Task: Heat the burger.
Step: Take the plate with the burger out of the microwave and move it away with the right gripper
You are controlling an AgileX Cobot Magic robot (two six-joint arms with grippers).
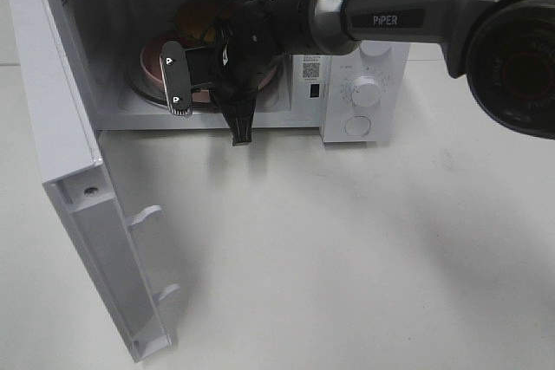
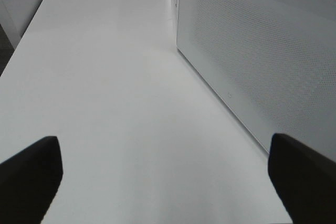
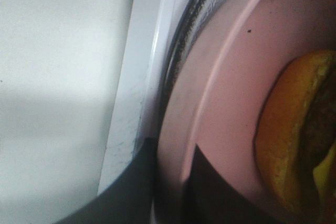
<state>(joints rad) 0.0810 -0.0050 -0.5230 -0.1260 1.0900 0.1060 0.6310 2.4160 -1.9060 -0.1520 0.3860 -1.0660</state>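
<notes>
White tabletop (image 2: 121, 103) was flanked by the left gripper (image 2: 163, 177), its fingers spread wide and empty. Farther in, the pink plate (image 3: 226, 103) rim was pinched between the right gripper (image 3: 170, 182) fingers inside the microwave (image 1: 364, 58), the burger (image 3: 294, 129) lying on it.

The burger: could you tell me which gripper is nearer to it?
Right. The right gripper pinches the plate rim beside the burger; the left gripper hangs outside the microwave.
</notes>
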